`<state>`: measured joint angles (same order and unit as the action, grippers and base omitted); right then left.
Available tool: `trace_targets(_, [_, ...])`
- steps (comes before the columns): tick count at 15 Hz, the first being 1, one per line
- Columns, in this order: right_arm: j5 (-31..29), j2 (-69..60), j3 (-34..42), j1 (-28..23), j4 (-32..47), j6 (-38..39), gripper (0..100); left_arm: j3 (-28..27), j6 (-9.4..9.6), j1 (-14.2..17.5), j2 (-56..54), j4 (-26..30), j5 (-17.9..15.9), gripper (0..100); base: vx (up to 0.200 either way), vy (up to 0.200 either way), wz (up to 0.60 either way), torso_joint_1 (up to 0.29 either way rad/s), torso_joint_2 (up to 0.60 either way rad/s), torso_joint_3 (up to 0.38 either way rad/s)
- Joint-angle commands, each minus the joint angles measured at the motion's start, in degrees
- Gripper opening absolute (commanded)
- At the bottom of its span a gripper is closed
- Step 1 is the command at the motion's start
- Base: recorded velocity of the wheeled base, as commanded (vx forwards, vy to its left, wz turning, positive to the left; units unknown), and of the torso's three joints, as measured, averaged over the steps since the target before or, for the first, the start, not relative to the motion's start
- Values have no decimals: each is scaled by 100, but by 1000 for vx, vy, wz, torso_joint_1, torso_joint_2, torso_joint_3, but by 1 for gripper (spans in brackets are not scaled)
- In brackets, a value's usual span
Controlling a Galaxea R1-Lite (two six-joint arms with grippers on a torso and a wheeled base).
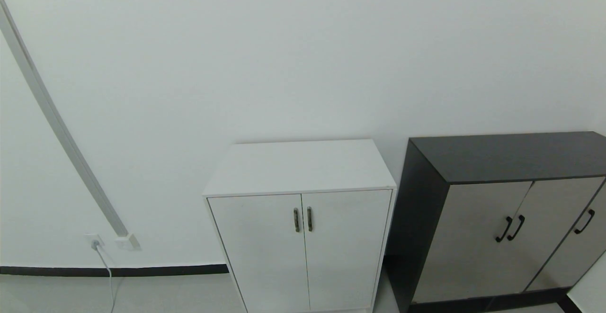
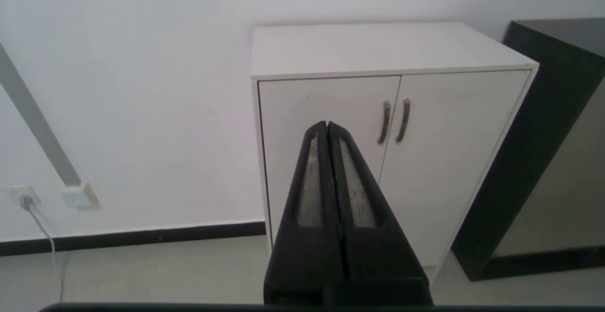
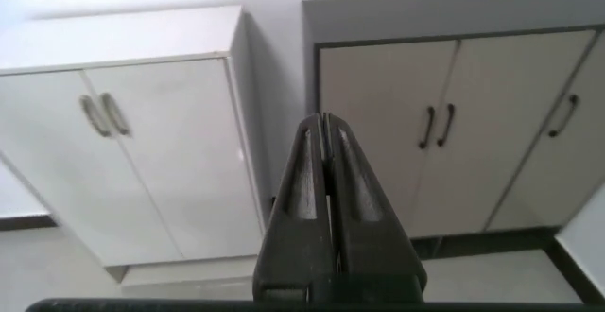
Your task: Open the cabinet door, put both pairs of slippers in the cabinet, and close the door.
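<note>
Closed left hand point(image 2: 327, 126) and right hand point(image 3: 326, 119) face white cabinet point(image 1: 258, 249), dark cabinet point(image 1: 511, 154) beside.

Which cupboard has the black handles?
The dark cabinet on the right, with grey doors. Its handles are black and curved; the white cabinet beside it has bowed, dull metal ones.

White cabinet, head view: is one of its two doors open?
No, both doors of the white cabinet lie shut and flush, their two handles side by side at the middle seam.
</note>
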<state>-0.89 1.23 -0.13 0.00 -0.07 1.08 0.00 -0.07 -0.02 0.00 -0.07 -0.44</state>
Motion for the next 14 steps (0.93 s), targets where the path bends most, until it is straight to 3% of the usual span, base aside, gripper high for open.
trace_targets(1, [-8, -114, 5, 18, -1, 32, 0, 0, -1, 2, 0, -1, 0, 0, 0, 0, 0, 0, 0, 0])
trace_targets(14, [-78, -114, 5, 18, -19, 305, 0, 0, -1, 2, 0, -1, 0, 0, 0, 0, 0, 0, 0, 0])
